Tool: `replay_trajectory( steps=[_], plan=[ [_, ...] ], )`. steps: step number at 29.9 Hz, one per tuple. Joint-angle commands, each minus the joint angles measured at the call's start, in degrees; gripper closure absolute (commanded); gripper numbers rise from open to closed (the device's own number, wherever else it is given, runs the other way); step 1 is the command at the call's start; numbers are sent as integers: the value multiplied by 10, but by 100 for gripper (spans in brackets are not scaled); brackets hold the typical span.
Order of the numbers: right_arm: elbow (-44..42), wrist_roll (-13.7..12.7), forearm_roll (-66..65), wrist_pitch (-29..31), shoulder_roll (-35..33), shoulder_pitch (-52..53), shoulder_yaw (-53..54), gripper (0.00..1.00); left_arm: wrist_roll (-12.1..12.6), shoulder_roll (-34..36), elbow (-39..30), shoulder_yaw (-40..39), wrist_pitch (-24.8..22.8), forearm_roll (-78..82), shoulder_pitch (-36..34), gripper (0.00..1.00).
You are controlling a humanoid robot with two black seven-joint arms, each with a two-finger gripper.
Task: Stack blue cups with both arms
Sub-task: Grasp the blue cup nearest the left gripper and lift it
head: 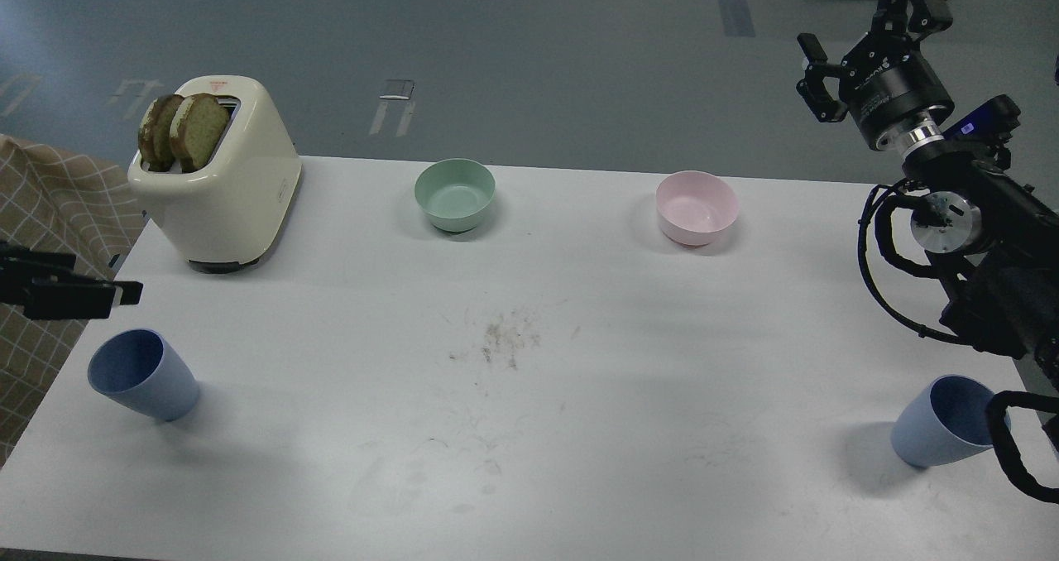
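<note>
Two pale-blue cups stand upright on the white table. The left cup is near the front left edge. The right cup is near the front right edge, with a black cable loop across its right side. My left gripper comes in low from the left edge, just above and left of the left cup, apart from it; its dark fingers look apart and hold nothing. My right gripper is raised high at the back right, far from the right cup, open and empty.
A cream toaster with two bread slices stands at the back left. A green bowl and a pink bowl sit along the back. A checked cloth lies off the table's left edge. Crumbs mark the middle.
</note>
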Motion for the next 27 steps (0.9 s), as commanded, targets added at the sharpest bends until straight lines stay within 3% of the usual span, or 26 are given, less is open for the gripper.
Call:
replay_trajectory(
  steps=[1, 9, 15, 18, 20, 22, 23, 24, 27],
  plan=[
    [0, 0, 0, 0, -2, -2, 0, 0, 0, -19, 19, 22, 4, 6, 1, 2],
    [0, 0, 0, 0, -3, -5, 0, 0, 0, -61, 62, 41, 9, -1, 2, 3],
    [4, 0, 0, 0, -13, -6, 0, 0, 0, -86, 95, 70, 44, -1, 6, 8],
    [5, 0, 0, 0, -15, -8, 0, 0, 0, -92, 101, 76, 44, -1, 6, 35],
    [6, 0, 1, 0, -16, -11, 0, 0, 0, -94, 103, 78, 44, -1, 9, 45],
    [6, 0, 0, 0, -16, -12, 0, 0, 0, -100, 110, 79, 44, -1, 10, 76],
    [6, 0, 0, 0, -16, -12, 0, 0, 0, -102, 112, 79, 44, -1, 10, 84],
    [6, 0, 0, 0, -16, -13, 0, 0, 0, -103, 114, 79, 44, -1, 10, 100],
    [6, 0, 0, 0, -15, -13, 0, 0, 0, -108, 122, 79, 45, -1, 13, 100]
  ],
)
